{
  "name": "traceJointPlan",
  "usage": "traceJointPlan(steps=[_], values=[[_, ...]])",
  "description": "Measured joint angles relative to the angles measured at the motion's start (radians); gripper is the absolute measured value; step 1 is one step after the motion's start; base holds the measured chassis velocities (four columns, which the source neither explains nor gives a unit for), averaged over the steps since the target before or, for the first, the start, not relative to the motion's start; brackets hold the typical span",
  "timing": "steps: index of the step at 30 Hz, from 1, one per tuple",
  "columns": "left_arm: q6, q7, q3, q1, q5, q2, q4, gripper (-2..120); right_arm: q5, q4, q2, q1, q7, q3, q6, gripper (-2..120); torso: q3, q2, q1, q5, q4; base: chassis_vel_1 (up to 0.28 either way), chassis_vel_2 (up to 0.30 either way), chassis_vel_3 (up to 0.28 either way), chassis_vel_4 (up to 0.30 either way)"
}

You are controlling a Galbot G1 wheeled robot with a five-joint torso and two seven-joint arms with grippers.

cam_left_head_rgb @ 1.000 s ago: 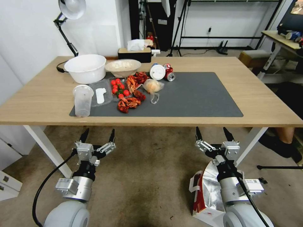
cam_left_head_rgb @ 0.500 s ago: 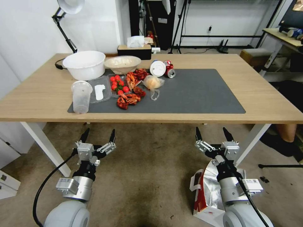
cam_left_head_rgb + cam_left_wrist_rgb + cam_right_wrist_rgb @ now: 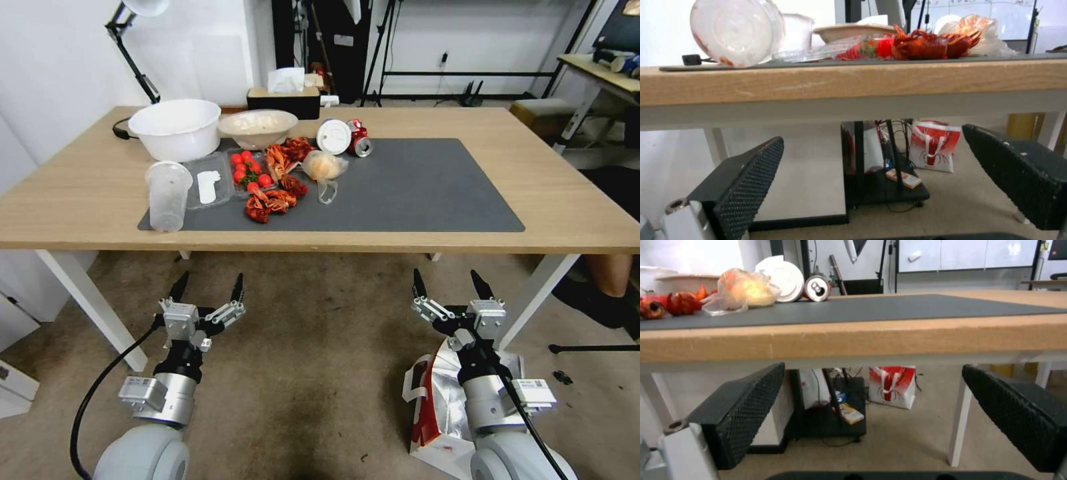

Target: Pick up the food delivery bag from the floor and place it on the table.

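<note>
Left gripper (image 3: 207, 291): fingers spread wide, empty, held above the floor (image 3: 313, 373) short of the table's (image 3: 80, 193) near edge. Right gripper (image 3: 448, 285): fingers equally wide, empty, pointing toward that edge. The food delivery bag (image 3: 440, 407) stands on the floor beneath the right forearm, behind the fingertips and below them. The right arm is nearer; reaching it likely requires retraction and descent.

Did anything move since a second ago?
The robot's body, carrying the camera and arms: the table and floor shifted in view, so the table sits higher in the picture. The left gripper and right gripper stay open and empty. The delivery bag stays on the floor.
</note>
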Motion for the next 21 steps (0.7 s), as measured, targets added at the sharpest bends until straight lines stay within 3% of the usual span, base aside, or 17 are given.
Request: traceJointPlan(steps=[8, 21], values=[[-0.002, 0.001, -0.005, -0.001, -0.002, -0.001, 0.0, 100, -0.001, 0.011, -0.001, -0.009, 0.0, 0.001, 0.0, 100, -0.014, -0.024, -0.009, -0.0001, 0.0, 0.0, 0.0, 0.0, 0.0], [-0.005, 0.003, -0.005, 0.006, -0.002, -0.002, -0.002, 100, -0.002, -0.005, -0.005, 0.004, -0.003, -0.001, 0.002, 100, -0.058, -0.094, -0.036, 0.0, 0.0, 0.0, 0.0, 0.0, 0.0]])
